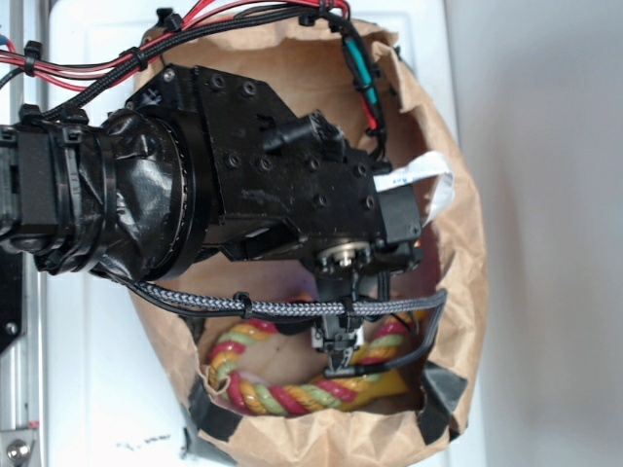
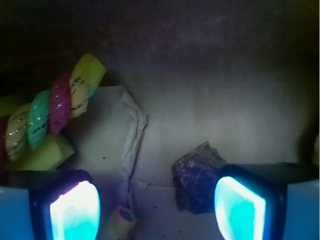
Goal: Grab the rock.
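The rock [image 2: 197, 178], a small dark grey-brown angular lump, lies on the brown paper floor of a bag. In the wrist view it sits between my two glowing pads, close against the right pad [image 2: 239, 207] and far from the left pad [image 2: 75, 214]. My gripper [image 2: 157, 210] is open, with nothing held. In the exterior view the black arm reaches down into the bag and my gripper [image 1: 341, 365] hangs low inside it; the rock is hidden there.
A red-yellow-green twisted rope toy [image 2: 50, 112] lies at the left; from outside the rope toy [image 1: 292, 394] curves round the bag's bottom. The brown paper bag [image 1: 458, 204] walls surround the arm. A crumpled paper fold [image 2: 132, 130] runs across the floor.
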`<state>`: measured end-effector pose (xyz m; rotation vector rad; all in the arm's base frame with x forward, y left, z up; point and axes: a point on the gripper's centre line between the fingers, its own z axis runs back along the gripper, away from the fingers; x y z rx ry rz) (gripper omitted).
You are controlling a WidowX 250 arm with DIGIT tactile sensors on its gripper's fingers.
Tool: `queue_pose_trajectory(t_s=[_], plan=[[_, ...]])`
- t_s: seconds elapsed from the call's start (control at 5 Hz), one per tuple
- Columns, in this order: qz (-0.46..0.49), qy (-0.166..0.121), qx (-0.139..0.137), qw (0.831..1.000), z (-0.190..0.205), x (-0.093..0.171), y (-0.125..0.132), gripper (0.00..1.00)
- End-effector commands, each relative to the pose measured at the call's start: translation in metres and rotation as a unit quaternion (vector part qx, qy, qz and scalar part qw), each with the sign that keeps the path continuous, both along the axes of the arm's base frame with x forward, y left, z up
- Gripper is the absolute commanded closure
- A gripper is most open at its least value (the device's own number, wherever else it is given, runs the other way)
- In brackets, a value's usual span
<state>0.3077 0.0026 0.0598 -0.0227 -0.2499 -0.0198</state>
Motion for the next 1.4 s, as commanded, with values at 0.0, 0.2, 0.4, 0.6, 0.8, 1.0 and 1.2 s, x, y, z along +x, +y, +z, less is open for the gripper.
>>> queue_pose_trajectory(t_s=[0.0, 0.2, 0.4, 0.6, 0.8, 1.0, 1.2], plan=[[0.015, -0.014, 0.064, 0.998, 0.010, 0.002, 0.020, 0.00], [0.007, -0.015, 0.061, 0.998, 0.011, 0.002, 0.015, 0.00], [0.004, -0.016, 0.051, 0.999, 0.008, 0.003, 0.011, 0.00], [-0.010, -0.011, 0.033, 0.999, 0.006, 0.003, -0.001, 0.00], [-0.018, -0.017, 0.004, 1.000, 0.008, 0.005, -0.012, 0.00], [-0.017, -0.026, 0.007, 1.000, 0.008, 0.010, -0.013, 0.00], [-0.012, -0.016, 0.016, 1.000, 0.000, 0.012, -0.009, 0.00]])
